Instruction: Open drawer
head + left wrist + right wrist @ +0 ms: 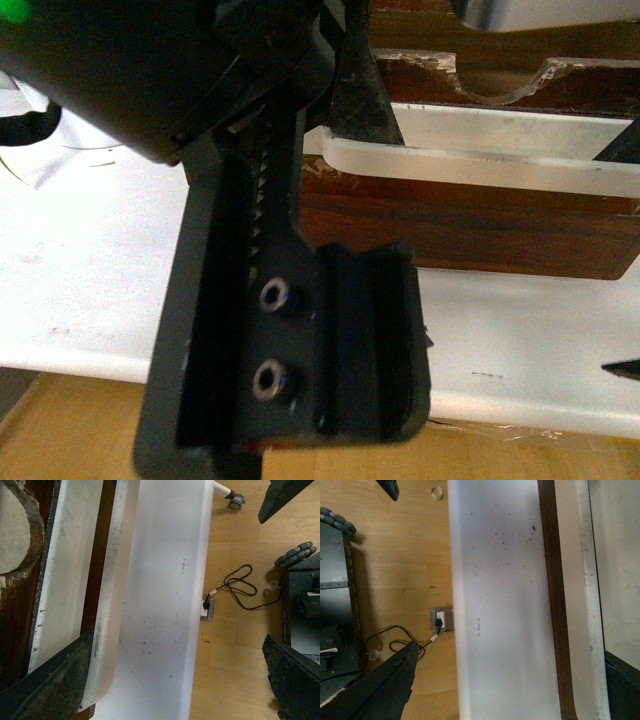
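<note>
Left wrist view: the left pincer [177,637] is spread wide and grips nothing. One finger [55,680] lies at the end of the white handle [65,580], contact unclear; the other hangs over the floor [235,540]. The right pincer [510,650] is spread just as wide and empty, spanning the white surface [495,580] and the handle. The drawer [470,225] stands on the surface, facing the robot.

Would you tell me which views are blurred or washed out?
Front view: the left arm is too close, blurred, and hides part of the drawer. Left wrist view: the table is washed out white. Right wrist view: the same glare.
</note>
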`<state>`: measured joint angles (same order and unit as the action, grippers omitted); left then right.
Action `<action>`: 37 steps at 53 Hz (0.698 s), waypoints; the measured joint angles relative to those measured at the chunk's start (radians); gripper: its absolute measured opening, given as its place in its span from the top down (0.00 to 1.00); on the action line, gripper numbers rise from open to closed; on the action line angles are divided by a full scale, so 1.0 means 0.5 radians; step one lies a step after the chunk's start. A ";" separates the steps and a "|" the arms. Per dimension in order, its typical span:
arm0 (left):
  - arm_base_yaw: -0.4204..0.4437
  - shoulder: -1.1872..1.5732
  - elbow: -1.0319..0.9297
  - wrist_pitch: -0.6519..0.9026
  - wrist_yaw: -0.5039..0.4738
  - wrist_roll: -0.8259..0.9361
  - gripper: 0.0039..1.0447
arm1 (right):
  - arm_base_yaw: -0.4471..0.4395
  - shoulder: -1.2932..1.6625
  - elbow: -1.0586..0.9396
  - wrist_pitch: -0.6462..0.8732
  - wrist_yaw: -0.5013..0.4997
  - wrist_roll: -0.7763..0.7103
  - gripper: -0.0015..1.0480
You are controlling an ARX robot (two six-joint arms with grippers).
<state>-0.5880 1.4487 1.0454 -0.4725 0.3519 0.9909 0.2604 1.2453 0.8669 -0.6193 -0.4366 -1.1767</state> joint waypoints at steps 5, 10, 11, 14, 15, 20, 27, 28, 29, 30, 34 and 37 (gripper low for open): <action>-0.009 -0.043 -0.031 -0.027 0.008 0.006 0.06 | 0.016 -0.053 -0.043 -0.026 -0.018 -0.012 0.09; -0.017 -0.077 -0.061 -0.033 0.019 0.004 0.06 | 0.021 -0.076 -0.071 -0.014 -0.033 -0.008 0.09; -0.018 -0.079 -0.064 -0.029 0.019 0.002 0.06 | 0.021 -0.079 -0.077 -0.002 -0.037 -0.003 0.09; -0.018 -0.095 -0.089 0.014 0.025 -0.018 0.06 | 0.021 -0.082 -0.085 0.022 -0.045 0.014 0.09; -0.018 -0.098 -0.095 0.027 0.027 -0.022 0.06 | 0.021 -0.082 -0.089 0.031 -0.048 0.021 0.09; -0.017 -0.124 -0.153 0.173 0.049 -0.098 0.06 | 0.016 -0.093 -0.114 0.131 -0.082 0.102 0.09; -0.006 -0.210 -0.229 0.512 0.119 -0.314 0.06 | -0.025 -0.144 -0.130 0.296 -0.186 0.303 0.09; -0.004 -0.220 -0.234 0.533 0.122 -0.337 0.06 | -0.034 -0.156 -0.136 0.316 -0.204 0.322 0.09; -0.001 -0.230 -0.238 0.553 0.124 -0.353 0.06 | -0.038 -0.162 -0.140 0.328 -0.211 0.336 0.09; 0.004 -0.244 -0.247 0.582 0.123 -0.378 0.06 | -0.041 -0.168 -0.143 0.341 -0.217 0.350 0.09; 0.030 -0.297 -0.288 0.728 0.121 -0.481 0.06 | -0.076 -0.221 -0.187 0.492 -0.248 0.478 0.09; 0.066 -0.345 -0.339 0.857 0.123 -0.594 0.06 | -0.114 -0.265 -0.209 0.582 -0.307 0.569 0.09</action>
<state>-0.5552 1.2762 0.8761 -0.0441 0.4133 0.6937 0.2035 1.1130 0.7624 -0.3283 -0.5900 -0.8921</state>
